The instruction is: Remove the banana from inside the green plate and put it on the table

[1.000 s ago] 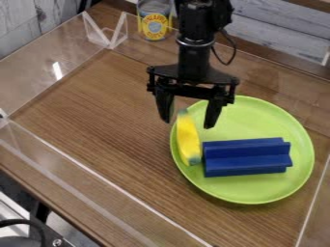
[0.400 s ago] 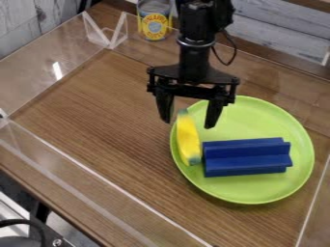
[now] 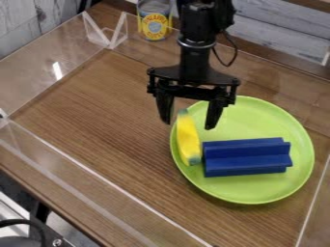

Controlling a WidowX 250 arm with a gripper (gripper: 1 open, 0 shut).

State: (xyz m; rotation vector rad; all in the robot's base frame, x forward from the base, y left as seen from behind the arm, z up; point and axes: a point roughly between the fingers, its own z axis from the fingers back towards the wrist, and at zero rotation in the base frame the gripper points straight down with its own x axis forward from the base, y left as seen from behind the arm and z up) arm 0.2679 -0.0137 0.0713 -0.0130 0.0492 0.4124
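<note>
The yellow banana (image 3: 188,140) lies inside the green plate (image 3: 277,121) along its left side, right beside a blue ridged block (image 3: 248,156) that also sits in the plate. My gripper (image 3: 188,111) points straight down over the plate's upper left rim, just above the banana's far end. Its black fingers (image 3: 214,108) stand wide open with nothing between them. The plate rests on the brown wood-grain table (image 3: 91,116).
Clear acrylic walls (image 3: 39,159) ring the table. A yellow-labelled bottle (image 3: 154,24) stands behind the arm at the back. Bare wood stretches to the left of and in front of the plate.
</note>
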